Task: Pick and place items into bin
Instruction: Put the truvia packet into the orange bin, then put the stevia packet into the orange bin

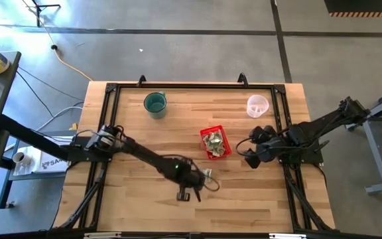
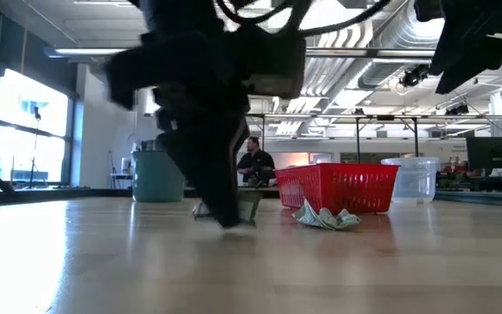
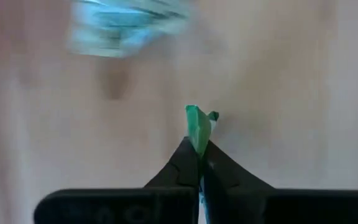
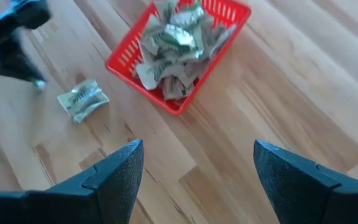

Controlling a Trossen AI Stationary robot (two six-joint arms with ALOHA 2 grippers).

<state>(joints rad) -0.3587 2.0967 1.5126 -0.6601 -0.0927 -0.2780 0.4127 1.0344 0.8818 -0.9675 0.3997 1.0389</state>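
On the table, near its front middle: the left gripper (image 1: 201, 188) is low, right by the wood.
Left gripper's grip: its fingers are pinched tight on a small green piece (image 3: 198, 127); only the tip of the piece sticks out past them.
Right gripper (image 1: 249, 152): it waits just to the right of the red basket (image 1: 225, 136), up off the table, with its fingers spread wide and nothing between them.
Loose wrapper (image 4: 82, 98): one crumpled piece lies on the wood near the basket, on the side toward the left gripper. It is not in the basket yet.
Basket: it sits in the middle of the table, a bit to the right. It already has a heap of wrappers (image 4: 176, 46) inside.
How the wrappers look: small, crumpled, pale green and whitish, like thin paper. I think they are light and would slip or blow away easily.
Doing this step well: I think the left gripper should keep its tight pinch, lift straight up, go over the basket's middle, and only then let go.
Other things: a teal cup (image 1: 155, 103) and a clear cup (image 1: 257, 105) stand at the back, well away.
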